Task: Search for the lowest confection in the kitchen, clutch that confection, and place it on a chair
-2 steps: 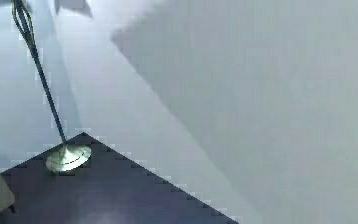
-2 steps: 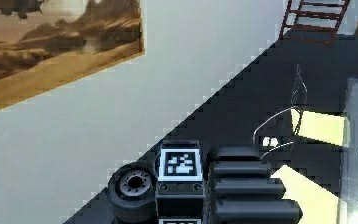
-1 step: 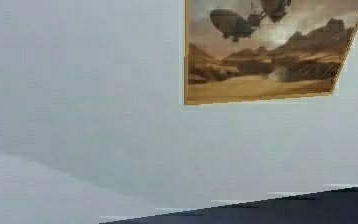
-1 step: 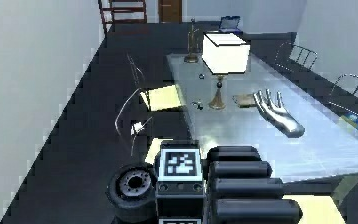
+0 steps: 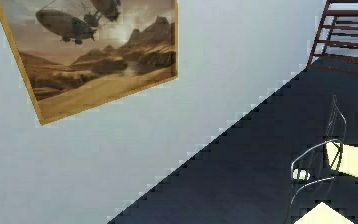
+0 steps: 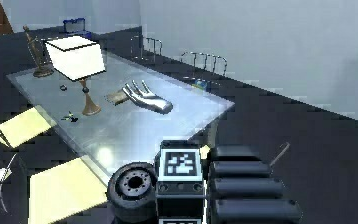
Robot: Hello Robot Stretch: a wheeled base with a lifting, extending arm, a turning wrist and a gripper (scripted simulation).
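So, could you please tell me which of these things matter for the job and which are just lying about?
For the job:
- chair by the wall
- chair seat beside the table

Just lying about:
- painting
- glass table
- hand statue
- white box
- brass stand

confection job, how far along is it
Done: nothing, the chair has a bare yellow seat. In hand: the gripper is near the glass table; I cannot tell whether it holds anything. Left: finding the confection, grasping it, placing it on a chair.
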